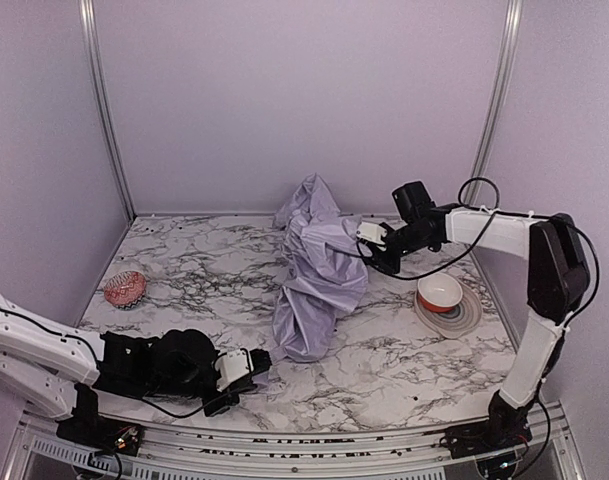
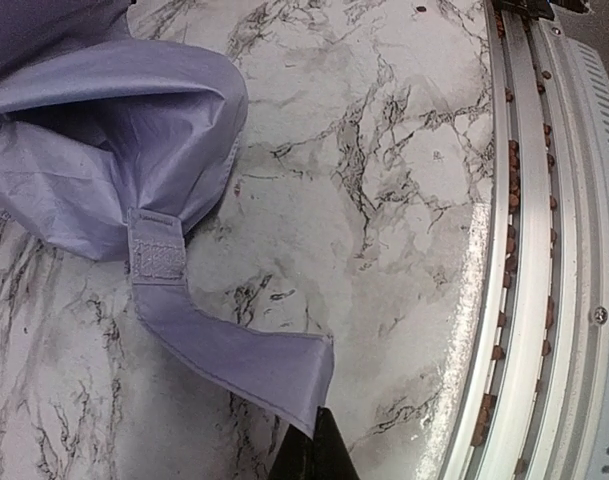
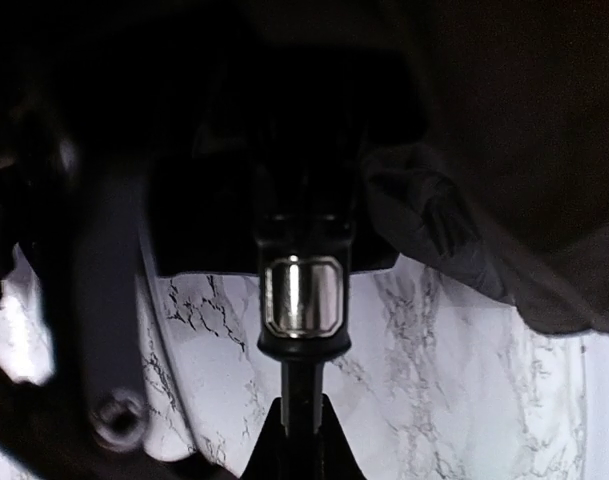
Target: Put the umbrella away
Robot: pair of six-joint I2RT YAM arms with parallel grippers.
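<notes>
Right pincer (image 3: 302, 432), clenched on the thin black shaft (image 3: 302, 385) of the umbrella (image 1: 319, 275), just below a bright metal collar (image 3: 300, 295); dark fabric hangs above and to the right in the wrist view. From overhead, this pincer meets the upper right side of the crumpled lavender canopy.

Left pincer (image 2: 314, 448), clenched on the free end of the fabric strap (image 2: 214, 345). The strap runs from the fingertips up to a fastening patch (image 2: 156, 255) at the edge of the folded canopy.

The umbrella lies collapsed and unrolled in the middle of the marbled desk (image 1: 184, 260), its length running from the back wall towards the near edge. Its lower end is near the left pincer.

An orange-and-white bowl (image 1: 440, 292) sits on a ringed plate (image 1: 462, 320) right of the umbrella, apart from it. A reddish ribbed object (image 1: 124, 288) lies at the far left.
</notes>
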